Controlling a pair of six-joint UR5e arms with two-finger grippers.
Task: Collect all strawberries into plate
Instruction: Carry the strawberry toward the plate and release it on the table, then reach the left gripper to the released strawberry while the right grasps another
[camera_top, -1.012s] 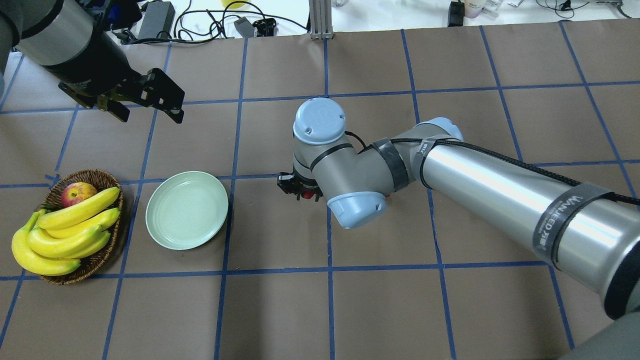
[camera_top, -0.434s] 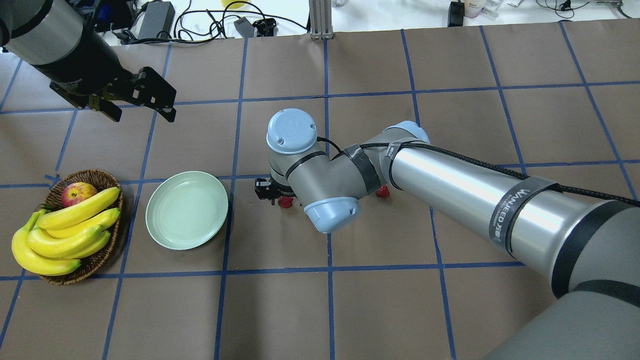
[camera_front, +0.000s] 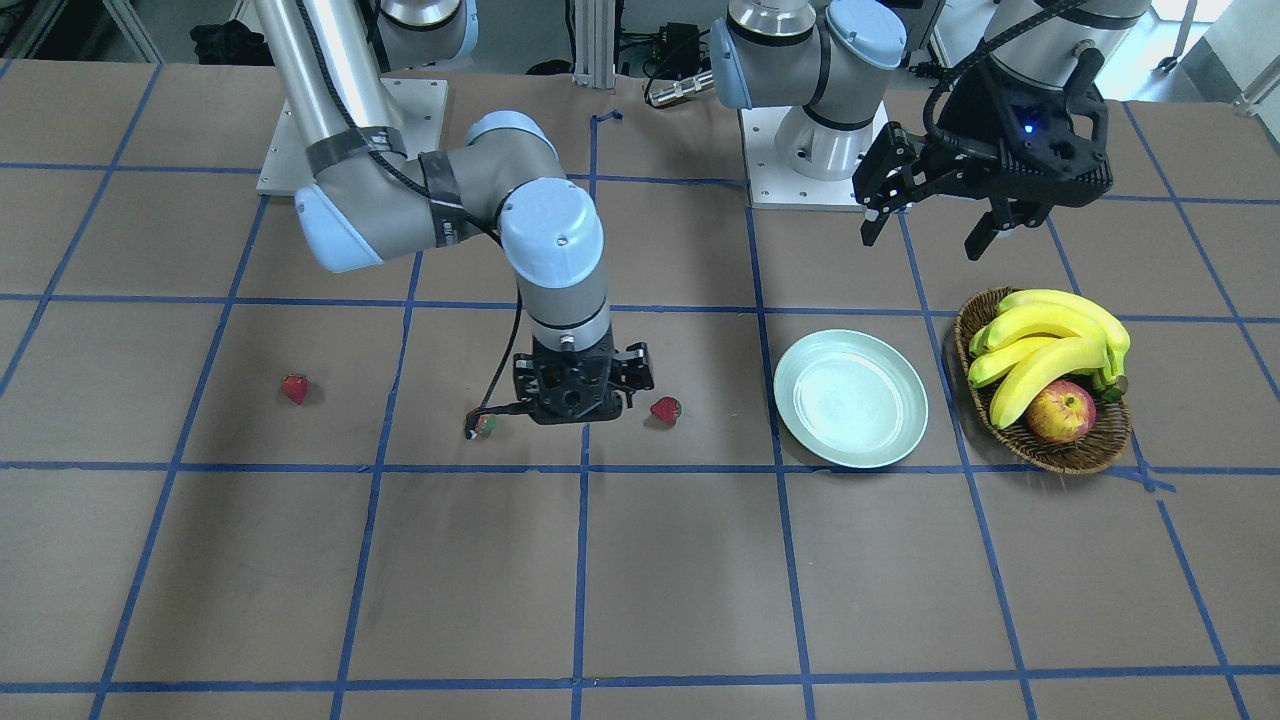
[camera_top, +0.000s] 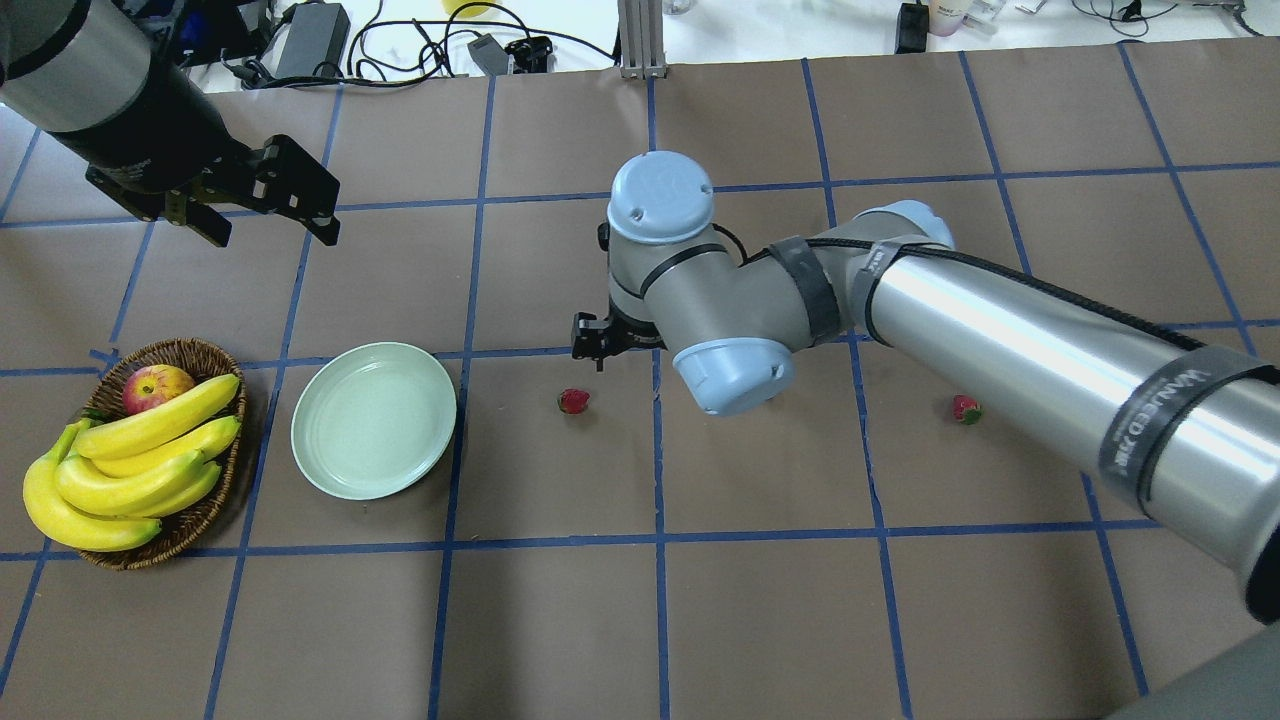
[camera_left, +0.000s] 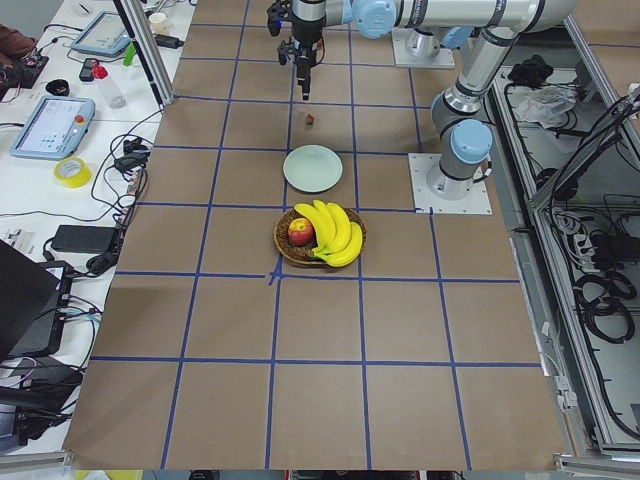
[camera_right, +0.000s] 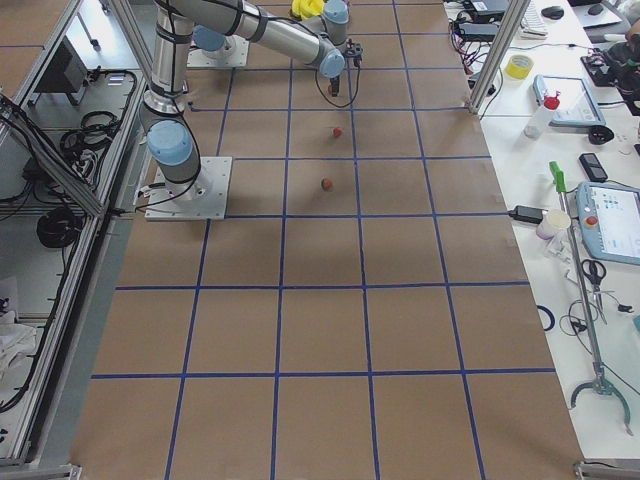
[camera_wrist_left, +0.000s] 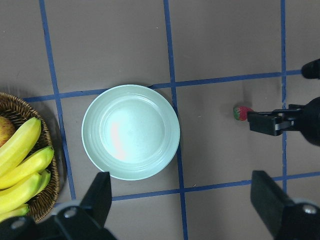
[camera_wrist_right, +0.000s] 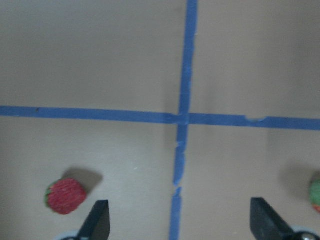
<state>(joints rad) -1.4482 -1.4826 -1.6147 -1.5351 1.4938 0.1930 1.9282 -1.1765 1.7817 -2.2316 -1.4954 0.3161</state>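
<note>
Brown-paper tabletop with a blue tape grid: three strawberries loose, plate bare.
Seen from the front-facing view, the right claw (camera_front: 582, 405) hangs spread and empty at centre, between the nearest strawberry (camera_front: 665, 409), left of the mint-green plate (camera_front: 900, 440), and the middle strawberry (camera_front: 484, 424). The far strawberry (camera_front: 294, 388) lies at frame left. The left claw (camera_top: 270, 225) hovers spread. Each berry looks light, rounded and apt to roll or bruise, so pinch gently across the widest red flank.

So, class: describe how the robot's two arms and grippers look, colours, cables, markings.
Right arm: silver tube, grey joints, pale blue caps, black tape bands, a black cable along it, a lettered black strap. Left arm: silver tube, black wrist. Right gripper and left gripper: all black.
</note>
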